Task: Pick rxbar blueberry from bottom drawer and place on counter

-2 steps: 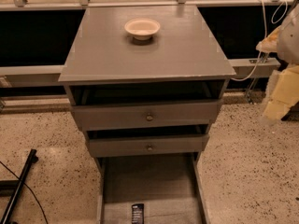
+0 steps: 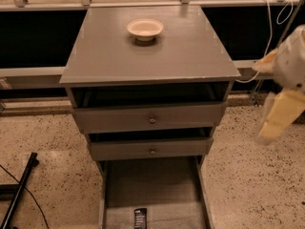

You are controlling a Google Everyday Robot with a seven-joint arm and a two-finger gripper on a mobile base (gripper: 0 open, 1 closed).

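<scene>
The rxbar blueberry [image 2: 140, 218], a small dark bar with white print, lies flat near the front of the bottom drawer [image 2: 152, 190], which is pulled out at the bottom of the view. The counter [image 2: 190, 51] is the grey cabinet top above. My gripper [image 2: 279, 120] hangs at the far right, beside the cabinet and level with the two upper drawers, well away from the bar. Its pale yellowish finger [image 2: 281, 113] points down.
A cream bowl [image 2: 145, 29] stands at the back middle of the counter. Two upper drawers with round knobs [image 2: 152, 120] are partly open. A black pole [image 2: 19, 190] lies on the speckled floor at left. A rail and cables run behind the cabinet.
My gripper has shifted slightly left and down at the right edge. The bar, bowl and drawers have not moved.
</scene>
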